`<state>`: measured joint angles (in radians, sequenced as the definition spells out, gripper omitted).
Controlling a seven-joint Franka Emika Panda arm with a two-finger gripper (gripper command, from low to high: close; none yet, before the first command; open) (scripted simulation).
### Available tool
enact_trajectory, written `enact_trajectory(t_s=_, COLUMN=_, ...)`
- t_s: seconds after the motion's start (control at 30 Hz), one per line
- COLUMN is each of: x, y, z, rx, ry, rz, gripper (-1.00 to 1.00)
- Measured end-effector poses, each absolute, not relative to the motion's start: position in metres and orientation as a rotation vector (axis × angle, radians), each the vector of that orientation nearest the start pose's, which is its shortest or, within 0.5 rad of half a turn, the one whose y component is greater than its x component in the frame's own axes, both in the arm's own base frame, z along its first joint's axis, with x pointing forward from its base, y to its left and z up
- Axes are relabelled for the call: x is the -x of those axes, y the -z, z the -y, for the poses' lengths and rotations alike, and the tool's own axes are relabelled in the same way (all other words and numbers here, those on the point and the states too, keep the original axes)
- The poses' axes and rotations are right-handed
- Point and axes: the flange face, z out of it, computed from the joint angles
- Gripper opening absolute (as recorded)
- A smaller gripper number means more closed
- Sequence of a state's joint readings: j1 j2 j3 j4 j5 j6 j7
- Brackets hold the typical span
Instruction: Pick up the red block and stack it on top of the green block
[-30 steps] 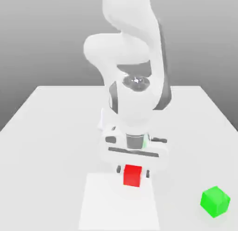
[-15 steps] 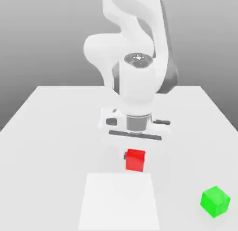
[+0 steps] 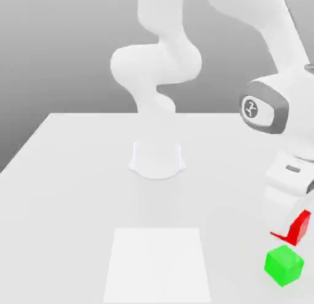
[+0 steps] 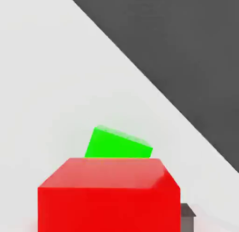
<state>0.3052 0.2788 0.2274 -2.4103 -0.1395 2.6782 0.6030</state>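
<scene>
The red block (image 3: 299, 227) hangs tilted in the air at the exterior view's right edge, with my gripper (image 3: 294, 230) shut on it. The green block (image 3: 284, 265) rests on the white table just below and slightly to the exterior view's left of the red block, with a small gap between them. In the hand view the red block (image 4: 109, 194) sits close to the camera, and the green block (image 4: 119, 144) lies on the table beyond it. A dark fingertip (image 4: 187, 215) pokes out beside the red block.
A lighter square patch (image 3: 156, 263) marks the table's front middle. The arm's round base (image 3: 156, 159) stands at the table's centre. The table's edge (image 4: 154, 90) runs close behind the green block, with dark floor past it.
The arm has lifted the red block off the table's front middle and swung it to the exterior view's right, to just above the green block. The green block has not moved.
</scene>
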Motion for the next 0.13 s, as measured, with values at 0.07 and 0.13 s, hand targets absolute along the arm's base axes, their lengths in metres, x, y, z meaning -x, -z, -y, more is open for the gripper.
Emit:
enact_trajectory(t_s=0.07, x=-0.4226, y=-0.1889, z=-0.2593, rx=3.141, ry=0.000, rz=0.076, gripper=1.00)
enact_trajectory(t_s=0.13, x=-0.4226, y=-0.1889, z=-0.2593, rx=3.141, ry=0.000, rz=0.076, gripper=1.00)
